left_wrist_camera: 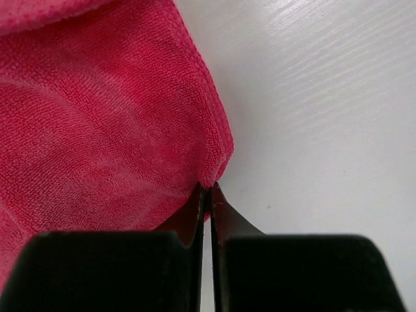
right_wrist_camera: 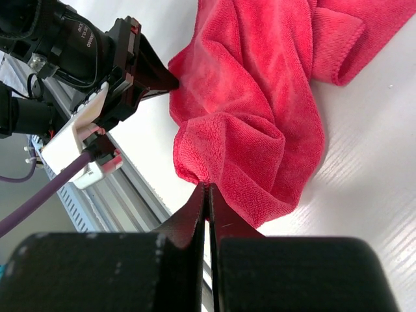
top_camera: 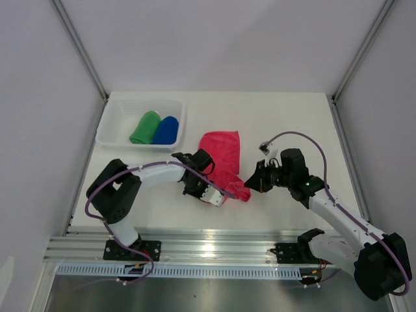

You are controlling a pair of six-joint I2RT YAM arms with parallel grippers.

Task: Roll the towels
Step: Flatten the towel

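While the green towel (top_camera: pixel 145 127) and the blue towel (top_camera: pixel 168 130) lie rolled side by side in the white plastic basket (top_camera: pixel 107 132) at the table's (top_camera: pixel 292 123) far left, the pink-red towel (top_camera: pixel 221 148) is the one in hand. It lies unrolled mid-table, its far part fairly flat and its near end bunched into folds. The left claw (left_wrist_camera: pixel 208 188) is clamped together on a hemmed corner of that towel. The right claw (right_wrist_camera: pixel 206 188) is likewise pinched shut on a fold at the crumpled near end, just across from its partner.

This looks like the straightening step, with rolling not yet begun. The next move probably calls for both arms to raise their pinched points a little and draw them apart. That would pull the bunched end taut in the air above the table. Too hard a tug could slip the thin hem out of the left claw, so an even pull seems wise.
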